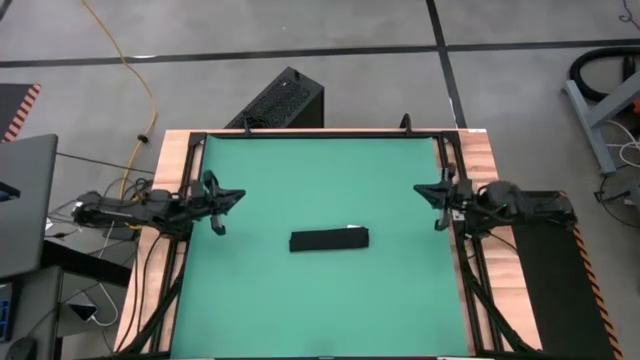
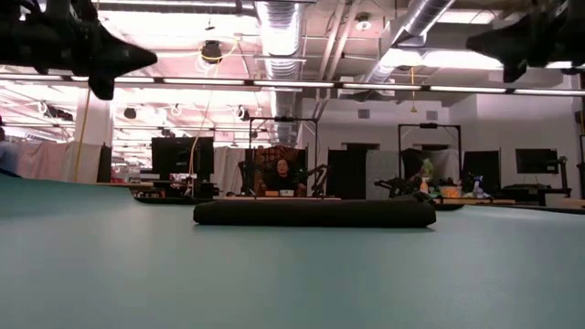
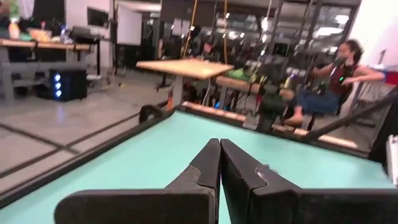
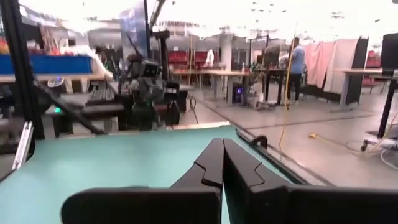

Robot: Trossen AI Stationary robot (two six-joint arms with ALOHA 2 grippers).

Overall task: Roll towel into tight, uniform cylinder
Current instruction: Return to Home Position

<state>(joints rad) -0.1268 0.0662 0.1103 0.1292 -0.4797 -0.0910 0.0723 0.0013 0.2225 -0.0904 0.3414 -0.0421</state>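
**Mid-frame on the mat (image 1: 300, 300): towel (image 1: 329, 240) rolled, both hands still moving**

Dead centre of the high view, the towel lies as a short, even black roll, its white tag (image 1: 350, 229) at the upper edge. In the low view it looks level from end to end, so I'd judge the rolling done and the roll holding under its own weight. At the mat's left edge is the left hand (image 1: 238, 196), and at the right edge the right hand (image 1: 420, 188). Both are well apart from the towel and raised off the worktop (image 1: 480, 150). Each wrist view shows its fingers pressed together on nothing. That pose looks like plain clearance, with nothing near enough to disturb the roll.
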